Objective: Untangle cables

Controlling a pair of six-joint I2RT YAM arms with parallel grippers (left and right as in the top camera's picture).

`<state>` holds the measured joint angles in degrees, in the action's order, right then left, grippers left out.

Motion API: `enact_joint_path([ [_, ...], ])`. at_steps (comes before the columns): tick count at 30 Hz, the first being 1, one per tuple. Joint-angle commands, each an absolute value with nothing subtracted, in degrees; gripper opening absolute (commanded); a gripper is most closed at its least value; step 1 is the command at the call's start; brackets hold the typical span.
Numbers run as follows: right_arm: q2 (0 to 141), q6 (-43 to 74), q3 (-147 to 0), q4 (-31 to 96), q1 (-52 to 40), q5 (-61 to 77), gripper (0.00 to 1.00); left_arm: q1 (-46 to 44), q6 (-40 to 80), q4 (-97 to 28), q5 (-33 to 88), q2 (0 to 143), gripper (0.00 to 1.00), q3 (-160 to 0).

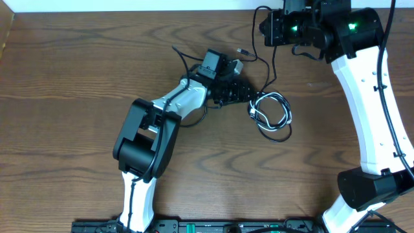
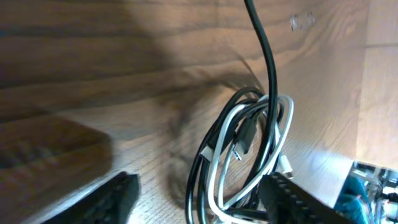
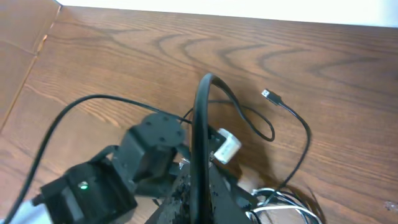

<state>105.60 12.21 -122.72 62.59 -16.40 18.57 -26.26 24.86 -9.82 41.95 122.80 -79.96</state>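
The black cable (image 1: 267, 72) and white cable (image 1: 285, 110) lie coiled together in a bundle on the table right of centre. My left gripper (image 1: 249, 94) is open at the bundle's left edge. In the left wrist view its fingers (image 2: 199, 199) straddle the near end of the loops of white cable (image 2: 217, 162). One strand of black cable (image 2: 268, 62) rises taut out of the bundle. My right gripper (image 1: 277, 29) is high at the back. In the right wrist view it (image 3: 202, 193) is shut on that black strand (image 3: 202, 124).
A loose black plug end (image 3: 268, 94) lies on the table behind the bundle, also in the overhead view (image 1: 241, 50). The left arm (image 1: 174, 103) stretches diagonally over the table's middle. The right arm (image 1: 369, 97) stands along the right side. The wooden table's far edge (image 3: 249, 18) is close behind.
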Motion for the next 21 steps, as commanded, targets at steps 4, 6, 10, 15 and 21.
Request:
enact_joint_path([
  [4, 105.84, 10.00, -122.78, 62.33, -16.49, 21.82, 0.01, -26.72, 26.52, -9.34, 42.96, 126.93, 0.56, -79.72],
  [6, 105.86, 10.00, -122.78, 62.26, -16.49, 21.80, 0.01, -27.00, 26.70, -9.04, 43.99, 127.00, 0.52, -79.72],
  [10, 105.86, 9.98, -122.78, 61.87, -16.51, 21.80, 0.01, -28.53, 26.68, -8.40, 44.53, 127.00, 0.50, -79.72],
  [15, 105.86, 9.98, -122.78, 61.14, -16.51, 21.80, 0.01, -30.74, 26.65, -6.81, 41.80, 127.00, 0.40, -79.72],
  [21, 105.86, 9.98, -122.78, 59.57, -16.49, 24.05, 0.01, -32.34, 26.72, -6.66, 33.71, 127.00, 0.35, -79.72],
])
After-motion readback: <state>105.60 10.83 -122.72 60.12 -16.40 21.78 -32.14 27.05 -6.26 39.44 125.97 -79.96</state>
